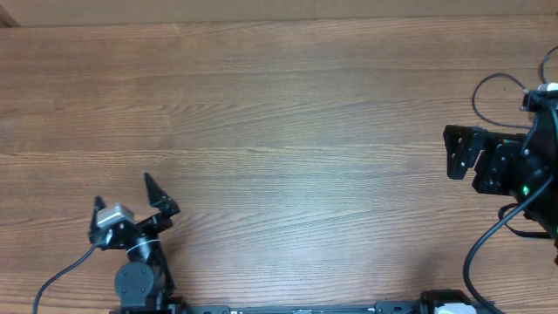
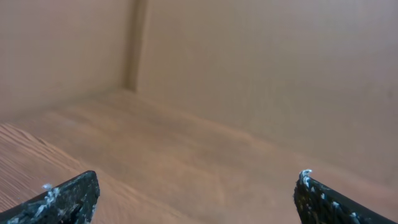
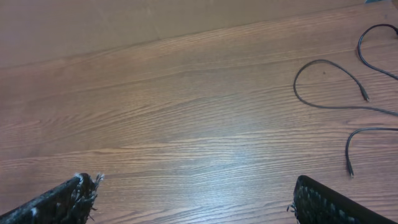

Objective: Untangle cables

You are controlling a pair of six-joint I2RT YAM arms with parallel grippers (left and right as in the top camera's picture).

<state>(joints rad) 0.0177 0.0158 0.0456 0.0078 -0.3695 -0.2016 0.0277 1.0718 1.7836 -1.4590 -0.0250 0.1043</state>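
The cables show best in the right wrist view, as three loose thin black strands with small plug ends lying apart on the wood at the right: a wide loop (image 3: 323, 84), a strand at the top right corner (image 3: 372, 53) and a short hooked one (image 3: 364, 134). My right gripper (image 3: 193, 199) is open and empty, near them; overhead it sits at the right edge (image 1: 452, 153), pointing left. My left gripper (image 1: 131, 196) is open and empty at the front left, and its view (image 2: 196, 199) shows only bare table and wall.
The wooden table (image 1: 279, 131) fills the overhead view, with a tan wall along its far edge (image 1: 261, 10). A thin black loop (image 1: 488, 87) sits by the right arm; it is one of the loose cables. Arm bases stand at the front edge.
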